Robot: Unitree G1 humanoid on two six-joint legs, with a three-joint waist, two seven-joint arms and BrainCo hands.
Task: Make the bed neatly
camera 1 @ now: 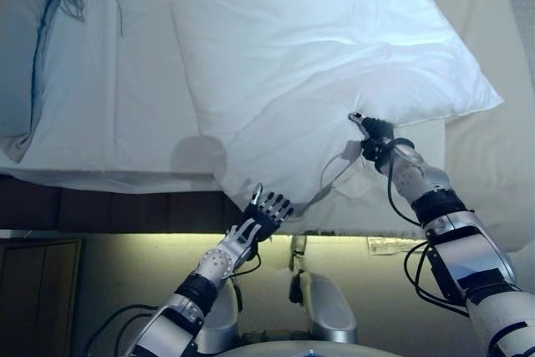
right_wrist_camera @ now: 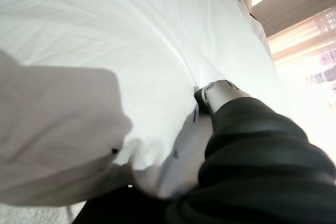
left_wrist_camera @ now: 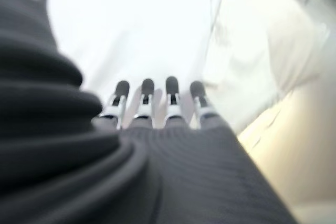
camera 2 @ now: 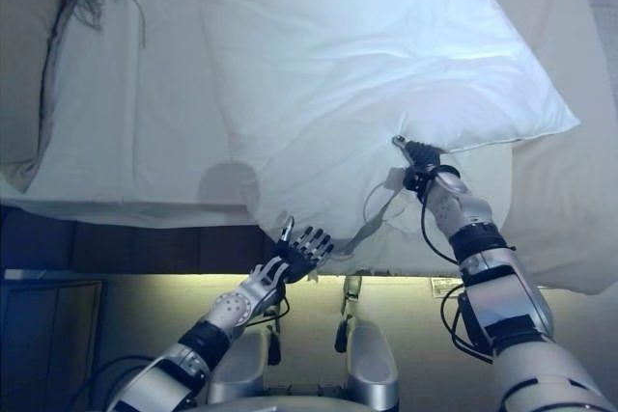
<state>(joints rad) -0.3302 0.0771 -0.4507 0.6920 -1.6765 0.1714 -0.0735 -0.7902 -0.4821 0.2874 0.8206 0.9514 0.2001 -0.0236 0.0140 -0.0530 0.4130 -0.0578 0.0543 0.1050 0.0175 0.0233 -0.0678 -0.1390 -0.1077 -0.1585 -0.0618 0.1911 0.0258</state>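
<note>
On the bed (camera 1: pixel 100 81), a large white pillow (camera 1: pixel 318 48) lies across the pale sheet, its near edge hanging past the mattress edge. At that near edge the right hand (camera 1: pixel 376 135) is clamped on a fold of the pillow's cloth. Lower down, the left hand (camera 1: pixel 266 209) has its fingers (left_wrist_camera: pixel 171 90) straight and spread against the pillow's lower corner, holding nothing.

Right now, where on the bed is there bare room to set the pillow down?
Free: the flat sheet between the pillow and the fringed blanket. Crowded: the pillow's near edge, where the left robot hand and right robot hand work.
</note>
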